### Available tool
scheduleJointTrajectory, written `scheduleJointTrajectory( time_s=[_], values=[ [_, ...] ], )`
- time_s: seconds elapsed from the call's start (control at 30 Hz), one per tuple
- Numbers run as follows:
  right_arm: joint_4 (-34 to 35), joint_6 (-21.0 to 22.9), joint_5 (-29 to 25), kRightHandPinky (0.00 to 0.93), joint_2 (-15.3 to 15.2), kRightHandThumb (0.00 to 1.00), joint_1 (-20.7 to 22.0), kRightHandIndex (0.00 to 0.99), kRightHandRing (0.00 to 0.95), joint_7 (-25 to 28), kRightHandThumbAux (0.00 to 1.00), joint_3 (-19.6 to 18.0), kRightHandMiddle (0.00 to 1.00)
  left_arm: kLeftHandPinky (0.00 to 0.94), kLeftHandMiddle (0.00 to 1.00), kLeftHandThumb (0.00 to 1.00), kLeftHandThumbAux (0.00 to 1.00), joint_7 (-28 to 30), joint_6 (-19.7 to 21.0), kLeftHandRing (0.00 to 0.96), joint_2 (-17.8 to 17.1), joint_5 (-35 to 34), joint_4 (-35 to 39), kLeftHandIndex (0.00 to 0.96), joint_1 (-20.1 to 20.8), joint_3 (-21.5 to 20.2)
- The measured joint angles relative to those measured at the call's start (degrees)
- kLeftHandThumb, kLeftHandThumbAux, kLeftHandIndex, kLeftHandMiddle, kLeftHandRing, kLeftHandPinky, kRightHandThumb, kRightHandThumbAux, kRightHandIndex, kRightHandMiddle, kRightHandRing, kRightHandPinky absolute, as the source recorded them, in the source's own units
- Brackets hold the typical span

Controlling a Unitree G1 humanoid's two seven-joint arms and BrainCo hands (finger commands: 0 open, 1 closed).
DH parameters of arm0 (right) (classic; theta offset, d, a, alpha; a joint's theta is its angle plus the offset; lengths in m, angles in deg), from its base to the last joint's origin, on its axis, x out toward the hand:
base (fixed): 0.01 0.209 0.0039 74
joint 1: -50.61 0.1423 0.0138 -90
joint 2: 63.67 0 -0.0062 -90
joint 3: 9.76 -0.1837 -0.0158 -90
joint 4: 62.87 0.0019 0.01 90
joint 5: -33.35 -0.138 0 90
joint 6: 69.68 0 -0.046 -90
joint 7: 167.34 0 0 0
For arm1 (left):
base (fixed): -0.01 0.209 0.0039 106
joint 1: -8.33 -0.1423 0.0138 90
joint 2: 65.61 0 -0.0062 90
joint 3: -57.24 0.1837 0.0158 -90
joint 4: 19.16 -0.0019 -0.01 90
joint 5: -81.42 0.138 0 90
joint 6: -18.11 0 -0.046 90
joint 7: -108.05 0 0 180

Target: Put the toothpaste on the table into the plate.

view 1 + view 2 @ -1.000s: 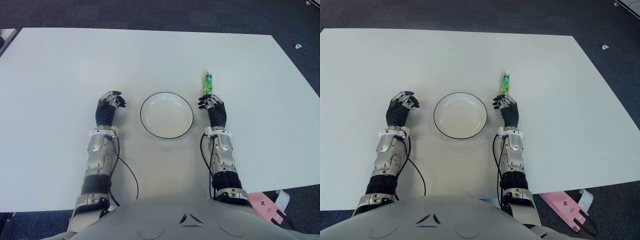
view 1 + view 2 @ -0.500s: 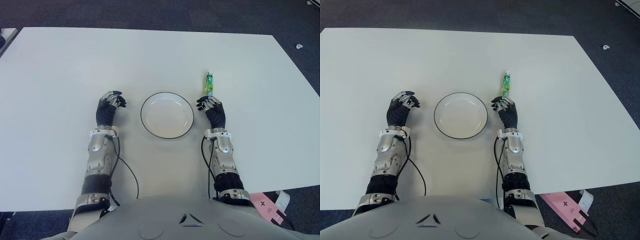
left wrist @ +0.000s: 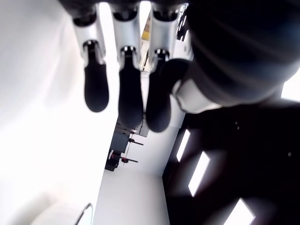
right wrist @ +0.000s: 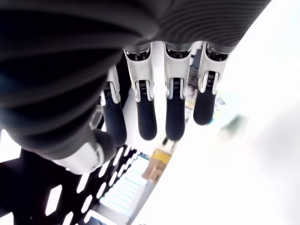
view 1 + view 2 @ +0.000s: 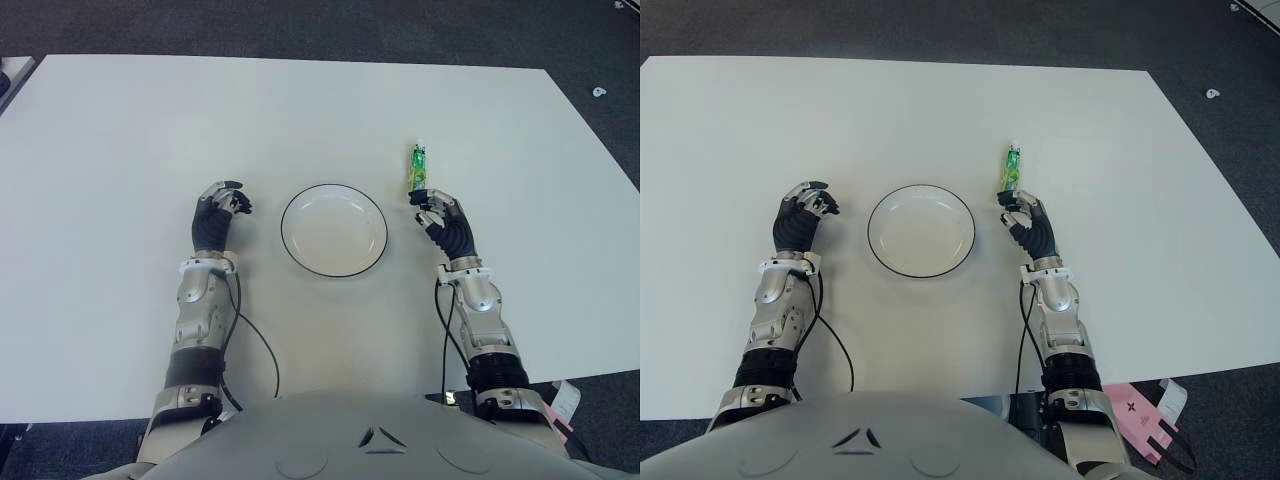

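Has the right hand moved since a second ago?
Yes. The right hand shifted rightward, away from the plate, now just below the toothpaste.

Colours and patterns. The broad flat table [image 5: 120,150] was plain white, against dark grey carpet [image 5: 300,25] along the upper frame. The round shallow plate [image 5: 333,229] was white with a thin black rim. The small toothpaste tube [image 5: 417,166] was green with pale markings. The left hand [image 5: 216,215] and right hand [image 5: 444,219] were black, with silver forearms. A pink card [image 5: 1130,412] with black marks showed at lower right.
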Motion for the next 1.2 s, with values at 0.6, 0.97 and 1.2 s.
scheduleJointTrajectory(
  time_s=[0.6, 0.97, 1.2],
  values=[
    [-8.99, -9.55, 11.86, 0.034, -10.24, 0.573, 10.62, 0.005, 0.001, -8.52, 0.337, 3.55, 0.001, 0.537, 0.587, 0.715, 0.715, -0.27, -0.03, 0.571, 0.30, 0.31, -0.80, 0.434, 0.97, 0.24],
    [-10.77, -10.14, 17.37, 0.000, -15.07, 0.595, 13.97, 0.000, 0.000, -11.37, 0.301, 5.72, 0.000, 0.541, 0.586, 0.715, 0.715, -0.27, -0.04, 0.573, 0.35, 0.29, -0.82, 0.434, 0.99, 0.22],
    [-12.83, -10.05, 23.35, 0.000, -18.91, 0.604, 18.61, 0.000, 0.000, -14.85, 0.288, 8.14, 0.000, 0.538, 0.589, 0.714, 0.716, -0.27, -0.20, 0.571, 0.40, 0.30, -0.82, 0.434, 0.96, 0.24]
  ],
)
